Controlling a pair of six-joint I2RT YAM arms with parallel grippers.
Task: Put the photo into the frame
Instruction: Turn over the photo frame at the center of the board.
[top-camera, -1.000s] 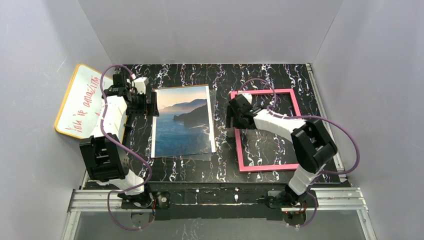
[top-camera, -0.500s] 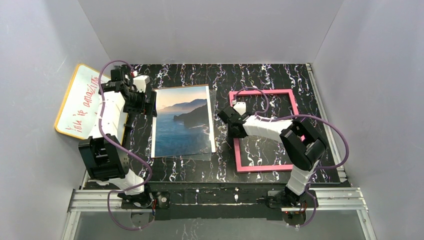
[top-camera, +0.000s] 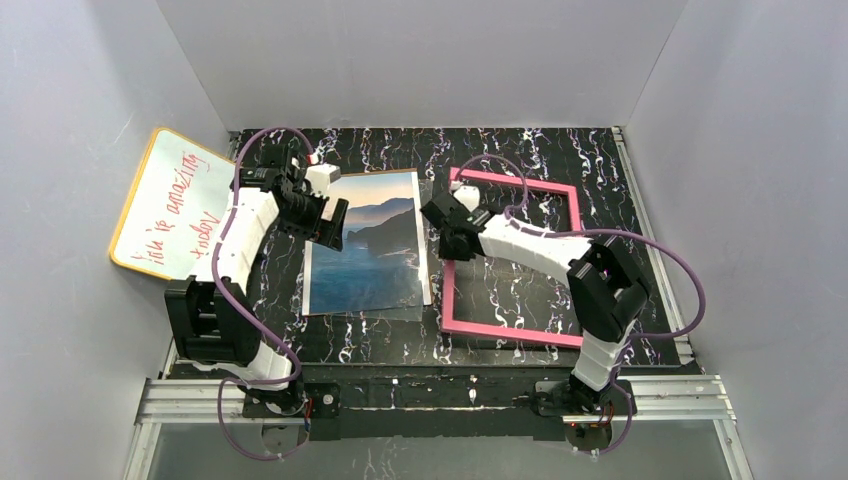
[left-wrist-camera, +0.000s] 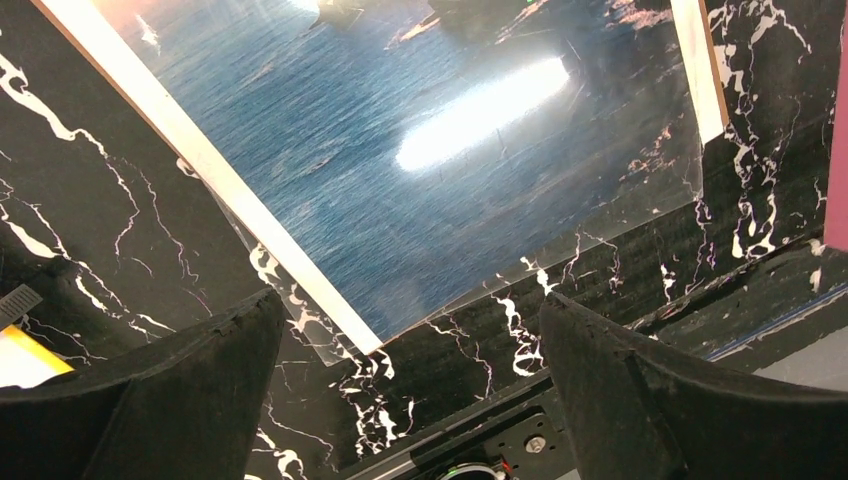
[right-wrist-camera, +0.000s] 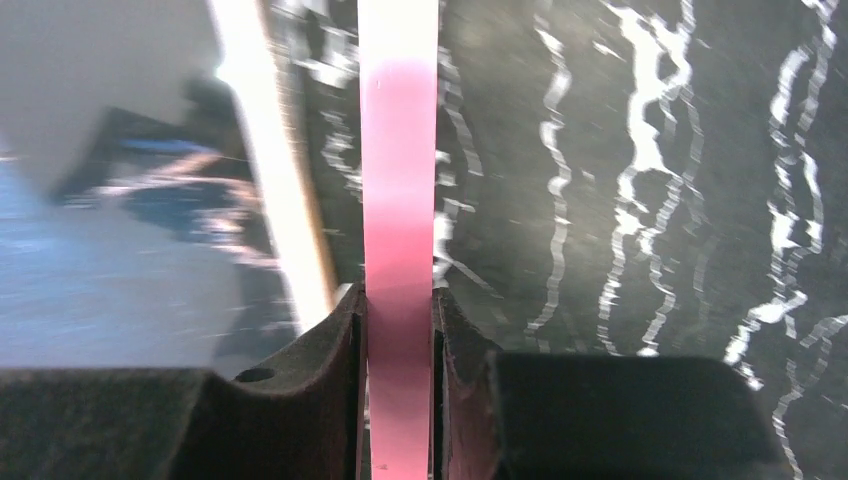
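Pink bar ran straight up between the black fingers (right-wrist-camera: 330, 350) of the right claw (right-wrist-camera: 398, 320) in the right wrist view. Both pads pressed flat against its sides, so the claw was pinching the frame (right-wrist-camera: 398, 150) by one thin side. From above, the right claw (top-camera: 447, 238) sat just right of centre, on the frame's left side about halfway along it. The frame (top-camera: 510, 334) lay skewed on the black marbled table (top-camera: 600, 160), taking up the right half of the tabletop. Whether the gripped side was raised off the table could not be told. That left side ran just beside the right edge of the photo (top-camera: 365, 270) without touching it.

The left claw (top-camera: 330, 222) hung over the photo's upper left part, its fingers spread wide with nothing between them. In the left wrist view the two dark fingers (left-wrist-camera: 180, 390) of the left claw (left-wrist-camera: 410, 340) stood at the lower left and lower right, well apart. The photo (left-wrist-camera: 420, 150) filled the upper middle, blue sea under a bright glare. A clear sheet (left-wrist-camera: 640, 230) lay with it and stuck out past its edge over the table (left-wrist-camera: 120, 220). In the top view the photo lay flat at the centre, outside the frame. A yellow-rimmed whiteboard (top-camera: 170, 215) with red writing sat at the far left.
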